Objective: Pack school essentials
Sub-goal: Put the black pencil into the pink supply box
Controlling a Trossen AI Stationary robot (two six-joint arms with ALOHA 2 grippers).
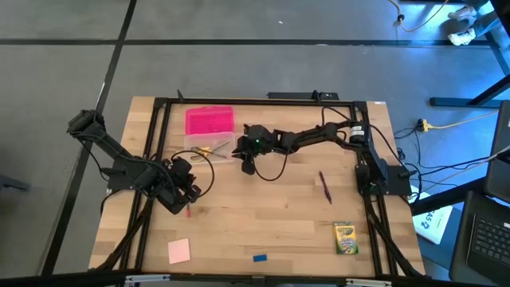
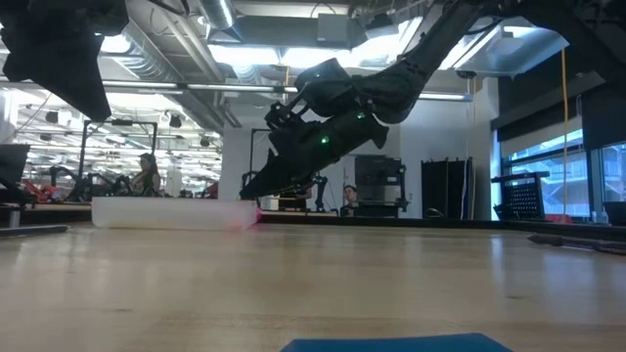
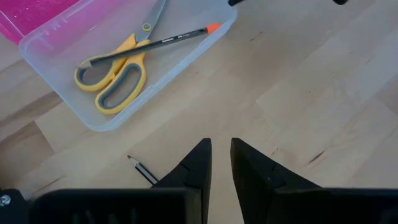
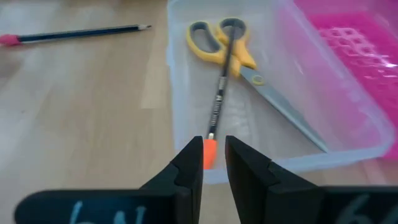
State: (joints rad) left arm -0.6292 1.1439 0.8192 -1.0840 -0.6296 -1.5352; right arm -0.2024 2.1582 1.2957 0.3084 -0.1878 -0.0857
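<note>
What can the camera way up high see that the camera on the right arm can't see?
Only the high view shows the pink square notepad, the tiny blue eraser, the green-yellow crayon box, the dark red pen and the left gripper.

Only the right wrist view shows, up close, the orange end of a dark pencil between the right gripper fingers.

Both show the yellow-handled scissors in the clear plastic box, its pink lid and a pencil lying on the table.

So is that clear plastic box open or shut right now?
Open. The clear box has no cover on; its pink lid lies beside it, and the scissors and a pencil lie uncovered inside.
</note>
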